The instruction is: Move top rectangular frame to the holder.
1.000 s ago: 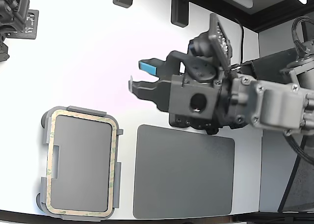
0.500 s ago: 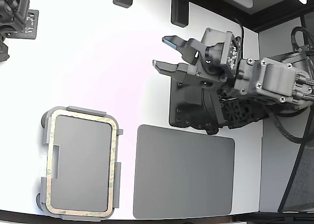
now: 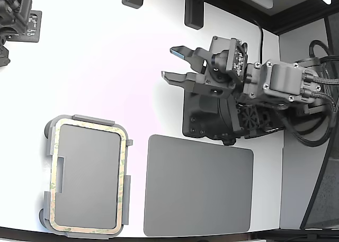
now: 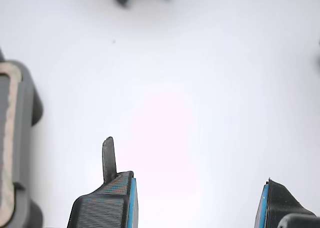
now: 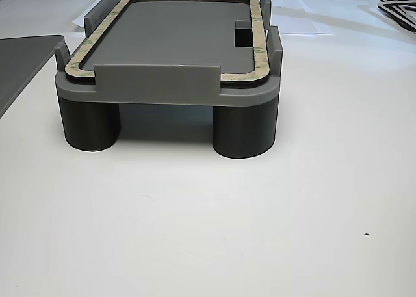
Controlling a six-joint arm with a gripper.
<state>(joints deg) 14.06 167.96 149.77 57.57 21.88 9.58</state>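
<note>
Claw (image 3: 174, 63) wide open, nothing between the jaws; both fingers point toward the exterior view's left, over bare white desk (image 3: 106, 67); the wrist view shows the same claw (image 4: 197, 203) with blue pads on the inner faces of the fingers (image 4: 107, 205) and only blank desk surface in the gap; arm body extends toward the exterior view's right, above a dark block at its base.

Dark grey flat mat (image 3: 198, 186) lies on the desk just below the arm in the exterior view, well apart from the claw tips; nothing on it.

Top rectangular frame (image 3: 123, 162), tan-beige with greenish marks, sits in the holder (image 3: 85, 118) at the exterior view's lower left, well apart from the claw; frame lies flat inside the raised edge tabs, following the holder's outline; the other view shows the frame (image 5: 260, 43) resting level on the holder's top deck, the holder (image 5: 156, 82) standing on round dark legs above the desk; one corner of holder and frame visible at the wrist view's edge (image 4: 10, 138).

Dark fixtures at the exterior view's top edge and upper left corner; too little shown to identify.
</note>
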